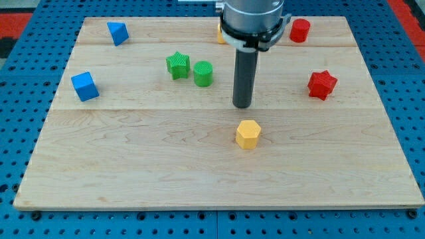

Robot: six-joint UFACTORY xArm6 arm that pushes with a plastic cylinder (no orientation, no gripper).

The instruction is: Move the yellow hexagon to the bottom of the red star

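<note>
A wooden board (133, 166) lies on a blue pegboard table (20, 133). The arm's rod ends in my tip (242, 105), a bare tip grasping nothing, just beyond the yellow hexagon (248, 134), which sits near the board's middle, well left of and nearer than the red star (322, 85). A red cylinder (300, 30) stands far right; a green star (178, 65) stands close to a green cylinder (203, 73); two blue blocks (84, 86) (117, 32) sit far left.

My dark rod ends in my tip (242, 105) above the pale, grained wooden table (133, 172). On it sit a yellow hexagon block (248, 134), a red star block (322, 84), a red cylinder block (299, 30), a green star block (178, 65) and a green cylinder block (203, 73). Two blue blocks (84, 86) (117, 32) are there too, and blue pegboard (20, 133) surrounds the table.
</note>
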